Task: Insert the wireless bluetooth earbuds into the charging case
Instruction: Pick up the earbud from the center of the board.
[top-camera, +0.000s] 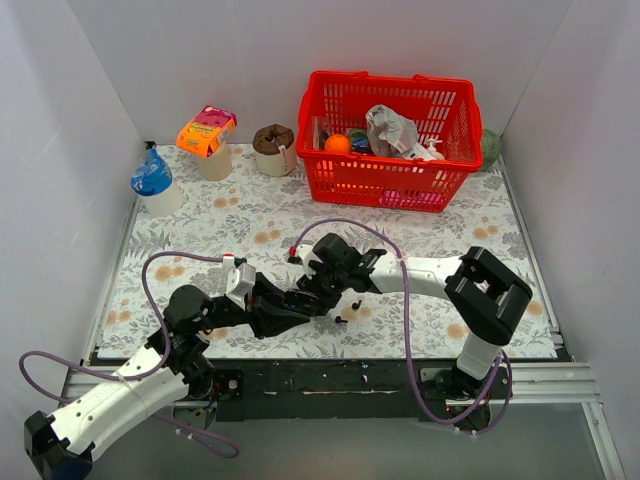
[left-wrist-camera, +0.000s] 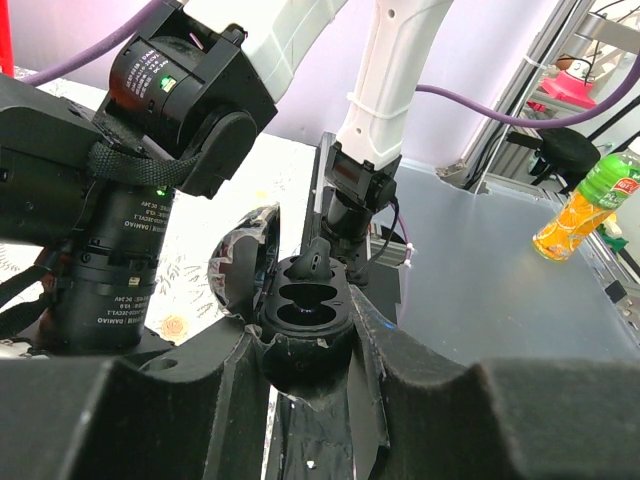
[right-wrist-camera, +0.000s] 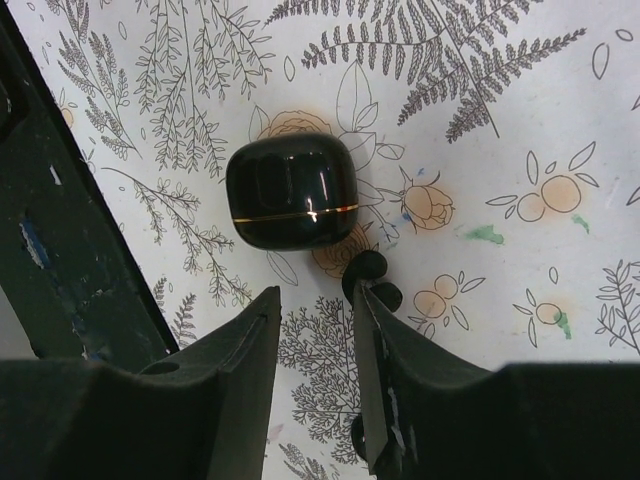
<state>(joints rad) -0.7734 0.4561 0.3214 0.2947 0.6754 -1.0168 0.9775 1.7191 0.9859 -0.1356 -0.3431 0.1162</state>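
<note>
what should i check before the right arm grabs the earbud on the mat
1. Grip on the charging case: ok, the left gripper is shut on it, with the lid swung open.
2. Free slot: ok, the near well looks empty. The far well holds a dark shape; cannot tell if it is a bud.
3. Nothing in the right gripper: ok, jaws apart, only floral mat between them.
4. The earbud centred between the right fingers: not ok, it lies at one tip, outside the gap.
5. The closed black case apart from the earbud: ok, but close, so it may get nudged.
</note>
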